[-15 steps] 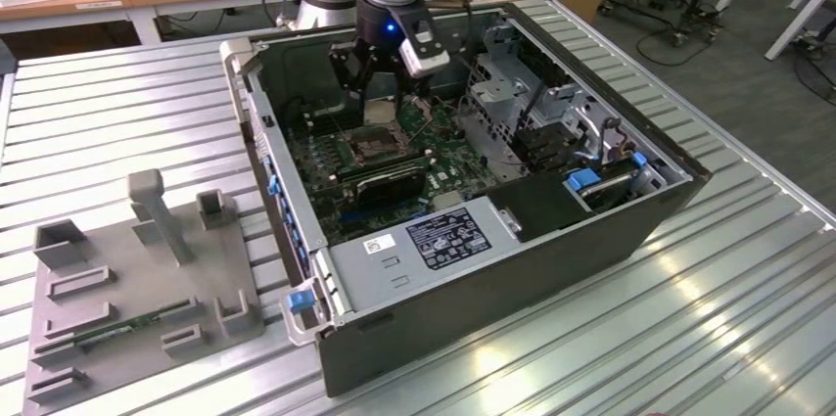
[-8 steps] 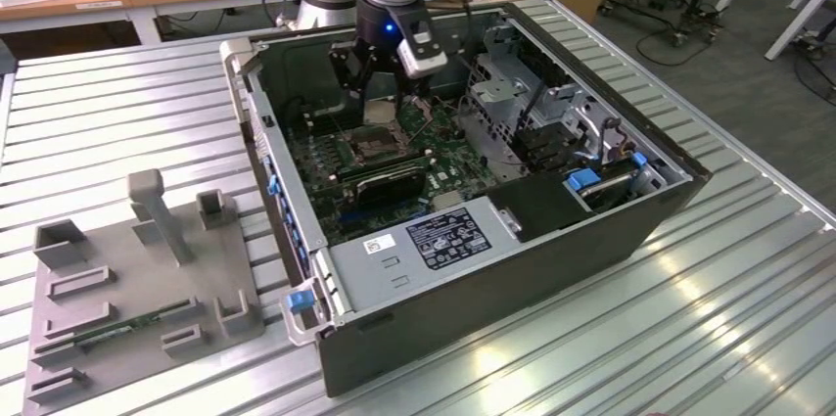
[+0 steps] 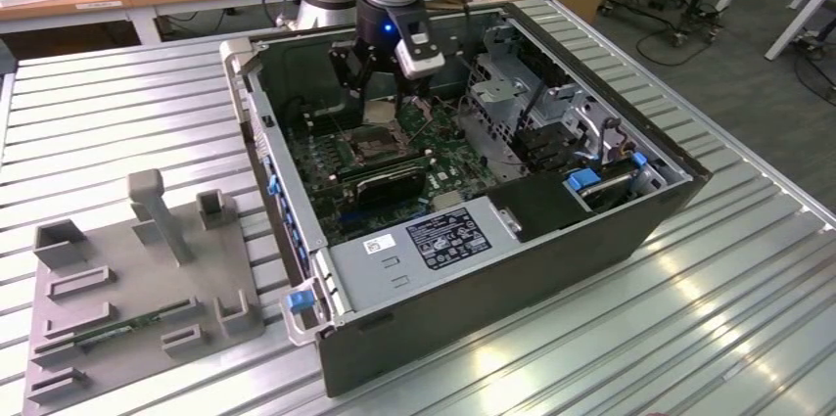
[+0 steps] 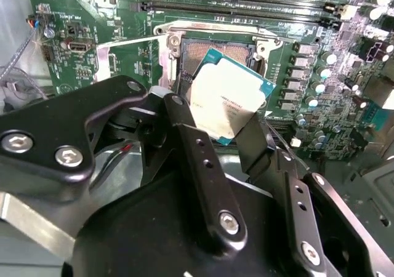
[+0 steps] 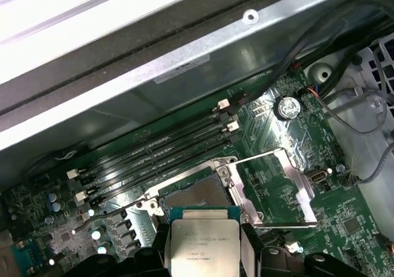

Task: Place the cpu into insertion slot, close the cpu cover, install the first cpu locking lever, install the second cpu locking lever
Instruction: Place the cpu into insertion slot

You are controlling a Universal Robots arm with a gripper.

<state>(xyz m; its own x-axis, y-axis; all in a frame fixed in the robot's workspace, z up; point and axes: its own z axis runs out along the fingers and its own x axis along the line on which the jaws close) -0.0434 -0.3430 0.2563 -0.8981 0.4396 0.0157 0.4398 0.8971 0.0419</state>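
In both wrist views the gripper [image 4: 223, 128] [image 5: 205, 253] pinches the cpu [image 4: 229, 92] [image 5: 204, 243] by two opposite edges, its jaws narrowed to the chip's width. The cpu hangs over the near side of the slot [image 4: 217, 47] [image 5: 194, 194]; whether they touch I cannot tell. Just beside the slot, the cover [image 5: 300, 184] lies swung open. Farther off, the first wrist view adds memory rails and the case wall. The exterior view adds the whole open case [image 3: 523, 269] on a ribbed counter [image 3: 731, 338], with a grey fixture [image 3: 131, 279] at the exterior view's left.
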